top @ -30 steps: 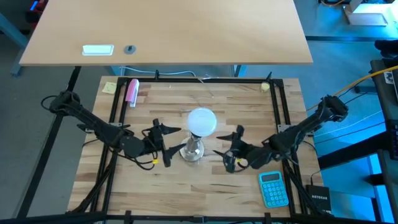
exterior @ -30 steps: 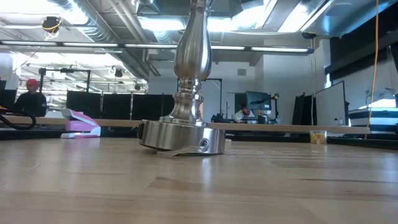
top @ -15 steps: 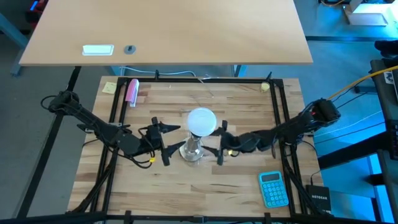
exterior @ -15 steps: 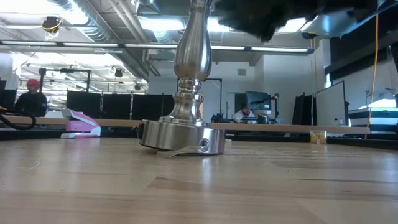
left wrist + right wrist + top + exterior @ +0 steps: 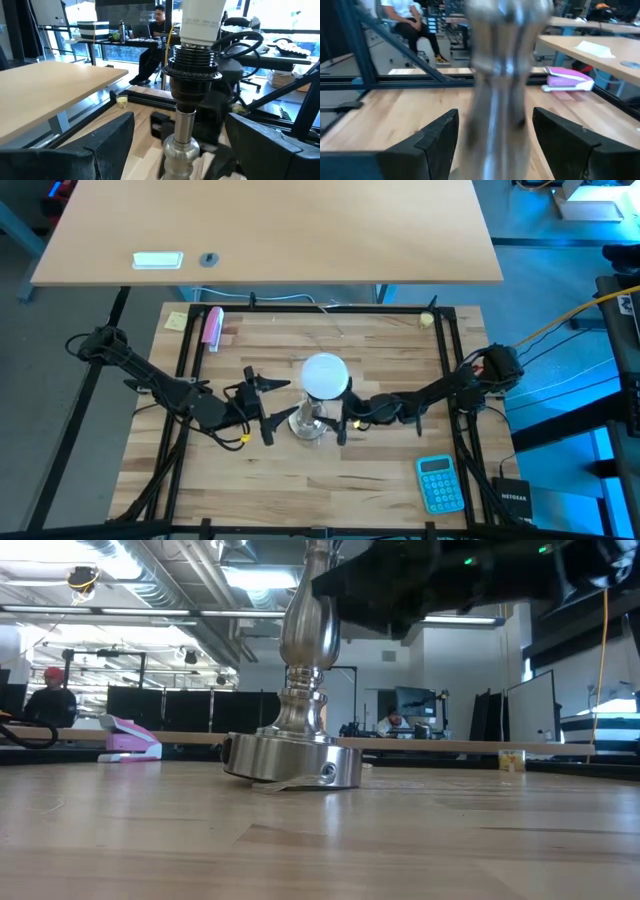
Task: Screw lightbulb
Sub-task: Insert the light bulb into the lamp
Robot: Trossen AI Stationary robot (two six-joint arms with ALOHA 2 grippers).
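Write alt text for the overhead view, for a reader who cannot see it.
A white lightbulb sits on a silver lamp stand mid-table, with the left gripper and right gripper flanking the stand, jaws open. A blue calculator and pink stapler lie nearby.

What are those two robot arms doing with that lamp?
A white lightbulb already sits in the black socket on top of a silver lamp stand in the middle of the wooden table. The right tool has moved in beside the stand's stem, its fingers open on either side of it. The left tool waits open on the other side, not touching anything.
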